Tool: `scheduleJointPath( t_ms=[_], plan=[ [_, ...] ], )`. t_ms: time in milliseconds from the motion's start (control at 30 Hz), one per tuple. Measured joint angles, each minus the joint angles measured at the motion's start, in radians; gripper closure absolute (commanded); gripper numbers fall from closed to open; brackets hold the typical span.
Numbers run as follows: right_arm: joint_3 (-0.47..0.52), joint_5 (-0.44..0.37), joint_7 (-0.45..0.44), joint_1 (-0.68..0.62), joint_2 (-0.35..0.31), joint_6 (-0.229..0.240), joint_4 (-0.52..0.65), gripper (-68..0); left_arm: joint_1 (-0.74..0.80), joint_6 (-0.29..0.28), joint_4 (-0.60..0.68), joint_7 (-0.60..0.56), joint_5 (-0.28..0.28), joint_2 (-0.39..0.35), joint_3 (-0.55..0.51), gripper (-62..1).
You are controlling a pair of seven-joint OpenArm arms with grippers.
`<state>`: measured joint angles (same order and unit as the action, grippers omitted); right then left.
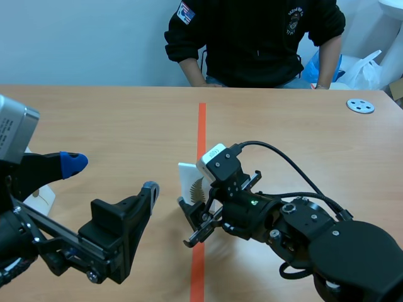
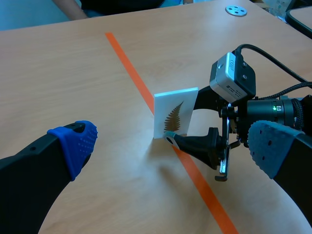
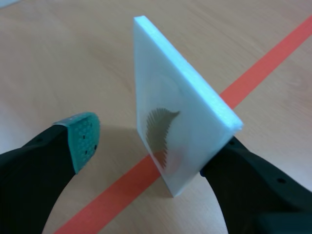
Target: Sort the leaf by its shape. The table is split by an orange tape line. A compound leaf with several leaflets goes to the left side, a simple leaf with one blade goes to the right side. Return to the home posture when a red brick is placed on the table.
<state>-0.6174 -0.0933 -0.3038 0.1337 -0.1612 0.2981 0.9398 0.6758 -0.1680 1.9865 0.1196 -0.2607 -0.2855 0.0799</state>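
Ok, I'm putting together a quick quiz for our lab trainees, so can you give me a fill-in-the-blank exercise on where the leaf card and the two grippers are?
1. The white card stands on edge on the ____ tape line.
2. The left gripper is ____ and holds nothing.
3. The right gripper has the ____ standing between its fingers.

Missing words: orange; open; card.
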Motion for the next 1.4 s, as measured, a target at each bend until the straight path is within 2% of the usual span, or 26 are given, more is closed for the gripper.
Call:
scheduleJointPath(
  t_ms=[167,333,433,667,767,867,1033,1133,1233,1400],
  plan=[
    [0.000,0.000,-0.003,-0.007,0.000,-0.026,0.000,-20.1,0.000,0.000,0.000,0.000,0.000,0.000,0.000,-62.3],
    [0.000,0.000,-0.010,-0.013,0.000,-0.022,0.000,-7.8,0.000,0.000,0.000,0.000,0.000,0.000,0.000,-62.3],
    [0.000,0.000,-0.011,-0.013,0.000,-0.023,0.000,-3.4,0.000,0.000,0.000,0.000,0.000,0.000,0.000,-62.3],
    [0.034,0.000,-0.047,-0.016,-0.002,-0.018,0.014,-3.3,0.000,0.000,0.000,0.000,0.000,0.000,0.000,-62.3],
    [0.065,-0.005,-0.035,-0.032,-0.033,-0.003,0.079,-3.3,0.000,0.000,0.000,0.000,0.000,0.000,0.000,-62.3],
    [0.116,-0.044,-0.020,-0.066,-0.078,0.009,0.179,-3.3,0.000,0.000,0.000,0.000,0.000,0.000,0.000,-62.3],
    [0.243,-0.150,0.026,-0.149,-0.161,0.017,0.341,-3.4,0.000,0.000,0.000,0.000,0.000,0.000,0.000,-62.3],
    [0.340,-0.200,0.065,-0.208,-0.211,0.053,0.413,-3.7,0.000,0.000,0.000,0.000,0.000,0.000,0.000,-62.3],
    [0.443,-0.261,0.098,-0.271,-0.246,0.063,0.468,-3.7,0.000,0.000,0.000,0.000,0.000,0.000,0.000,-62.3],
    [0.609,-0.350,0.124,-0.354,-0.288,0.129,0.517,-3.7,0.000,0.000,0.000,0.000,0.000,0.000,0.000,-62.3]
  ],
)
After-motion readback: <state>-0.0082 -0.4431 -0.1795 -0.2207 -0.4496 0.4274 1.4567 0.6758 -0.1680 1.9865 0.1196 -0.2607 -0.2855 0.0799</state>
